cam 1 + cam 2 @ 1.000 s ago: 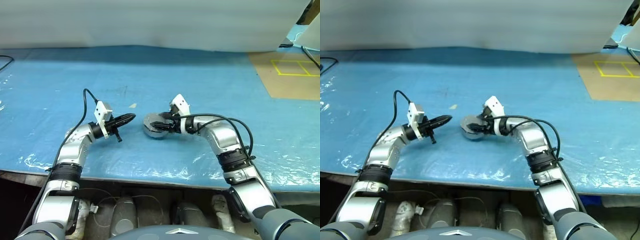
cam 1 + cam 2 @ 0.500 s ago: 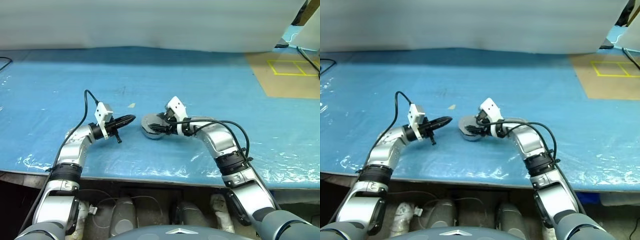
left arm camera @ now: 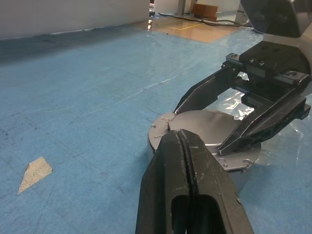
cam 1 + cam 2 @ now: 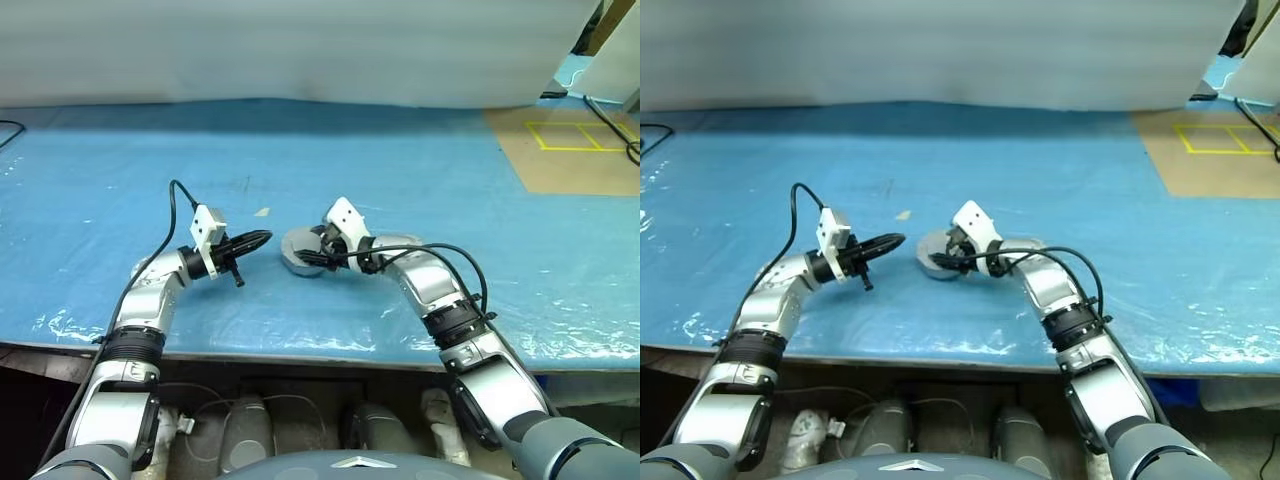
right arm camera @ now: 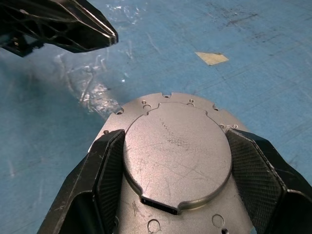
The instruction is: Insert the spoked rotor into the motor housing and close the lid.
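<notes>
Two grippers meet mid-worktop (image 4: 420, 150). The right gripper (image 5: 173, 161) pinches the raised round lid (image 5: 178, 156) atop the housing (image 4: 305, 255), which rests on the blue sheet. The left gripper (image 3: 181, 146), fingers pressed together, points at it, just beside. No readable writing or labels.

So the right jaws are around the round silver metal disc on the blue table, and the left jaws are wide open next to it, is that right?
Not quite. The left gripper has its jaws shut, as the left wrist view shows. The right gripper does have its jaws around the round silver metal disc on the blue table.
</notes>
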Available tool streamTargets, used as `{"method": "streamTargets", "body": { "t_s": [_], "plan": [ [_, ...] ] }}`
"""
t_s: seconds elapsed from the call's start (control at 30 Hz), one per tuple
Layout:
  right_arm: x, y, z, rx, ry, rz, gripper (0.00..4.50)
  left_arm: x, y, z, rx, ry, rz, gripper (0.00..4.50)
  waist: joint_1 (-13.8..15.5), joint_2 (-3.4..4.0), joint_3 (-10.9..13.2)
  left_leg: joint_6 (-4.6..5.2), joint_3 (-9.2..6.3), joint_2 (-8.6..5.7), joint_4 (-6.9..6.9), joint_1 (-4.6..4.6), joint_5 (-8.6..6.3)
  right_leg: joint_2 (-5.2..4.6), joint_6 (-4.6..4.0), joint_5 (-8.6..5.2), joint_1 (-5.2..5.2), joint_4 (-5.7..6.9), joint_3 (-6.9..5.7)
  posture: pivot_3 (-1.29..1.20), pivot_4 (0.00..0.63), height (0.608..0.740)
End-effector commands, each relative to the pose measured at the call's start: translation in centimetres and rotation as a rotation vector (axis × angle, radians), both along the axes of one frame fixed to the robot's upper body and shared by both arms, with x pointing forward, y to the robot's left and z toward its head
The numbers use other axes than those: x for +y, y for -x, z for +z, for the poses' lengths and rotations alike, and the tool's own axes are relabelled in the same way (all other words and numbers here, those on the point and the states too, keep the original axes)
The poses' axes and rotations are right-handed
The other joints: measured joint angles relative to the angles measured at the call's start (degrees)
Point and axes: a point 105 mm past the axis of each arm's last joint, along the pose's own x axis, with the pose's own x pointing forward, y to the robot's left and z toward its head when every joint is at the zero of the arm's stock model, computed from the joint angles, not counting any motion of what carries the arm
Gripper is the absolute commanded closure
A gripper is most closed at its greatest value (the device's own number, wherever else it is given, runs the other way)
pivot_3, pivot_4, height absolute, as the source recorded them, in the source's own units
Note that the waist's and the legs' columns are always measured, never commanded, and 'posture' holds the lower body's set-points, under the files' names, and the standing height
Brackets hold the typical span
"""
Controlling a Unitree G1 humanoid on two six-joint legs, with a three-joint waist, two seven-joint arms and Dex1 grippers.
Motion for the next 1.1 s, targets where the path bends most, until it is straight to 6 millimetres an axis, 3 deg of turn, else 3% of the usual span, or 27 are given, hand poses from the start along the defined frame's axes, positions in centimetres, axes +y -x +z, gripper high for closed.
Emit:
{"method": "streamTargets", "body": {
  "t_s": [0.03,0.2,0.3,0.4,0.5,0.7,0.87,1.1],
  "plan": [
    [-4.2,0.8,-8.5,0.196,0.304,-0.157,1.58,0.1,0.0,0.9,-0.048,0.002,0.004,4.50,0.09,0.01,0.00,0.02,0.00,0.00,0.00,0.10,-0.01,-0.04,0.21,-0.12,0.09,0.00,0.00,0.00,0.150,0.740],
    [-4.1,1.2,-8.9,0.295,0.259,-0.195,1.58,0.1,0.0,0.9,-0.048,0.005,0.009,4.50,0.53,-0.03,-0.03,0.06,0.03,-0.15,-0.45,0.90,-0.04,-0.27,0.32,-0.18,0.34,-0.14,0.07,0.00,0.150,0.740],
    [-3.1,1.3,-7.4,0.356,0.124,-0.172,1.58,0.2,-0.1,0.8,-0.046,0.004,0.012,4.50,0.70,-0.04,-0.06,0.06,0.03,-0.28,-1.04,0.95,-0.04,-0.34,0.34,-0.17,0.30,-0.59,0.07,0.00,0.150,0.740],
    [-1.7,1.1,-4.2,0.308,-0.051,-0.093,1.58,0.1,-0.1,0.7,-0.045,0.004,0.011,4.50,1.02,-0.17,-0.14,0.06,0.07,-0.27,-1.03,0.80,-0.04,-0.33,0.38,-0.12,0.37,-0.59,0.07,0.00,0.150,0.740],
    [-0.8,1.4,-1.0,0.288,-0.209,-0.019,1.58,0.1,-0.1,0.7,-0.044,0.005,0.009,4.50,1.37,-0.23,-0.19,0.08,0.12,-0.14,-0.89,0.06,0.14,-0.23,-0.06,0.17,-0.10,-0.63,-0.03,0.00,0.150,0.740],
    [0.6,2.0,1.4,0.257,-0.305,0.032,1.58,0.1,-0.1,0.5,-0.040,0.004,0.008,4.50,0.74,-0.26,-0.21,0.01,-0.19,0.31,0.01,-2.08,0.29,1.08,0.06,0.35,-1.52,-0.42,-0.29,0.00,0.150,0.740],
    [1.3,1.7,1.9,0.228,-0.297,0.023,1.58,0.1,-0.2,0.5,-0.041,0.001,0.007,4.50,0.23,-0.23,-0.18,-0.34,-0.23,0.46,0.13,-2.18,0.07,1.09,0.06,0.34,-1.71,-0.28,-0.39,0.00,0.150,0.740],
    [1.3,0.7,1.1,0.145,-0.223,-0.042,1.58,0.2,-0.3,0.5,-0.040,-0.003,0.011,4.50,0.19,0.01,0.11,-0.34,-0.13,0.50,0.16,-1.26,0.06,0.79,0.03,0.39,-0.94,-0.12,-0.21,0.00,0.150,0.740]
  ]
}}
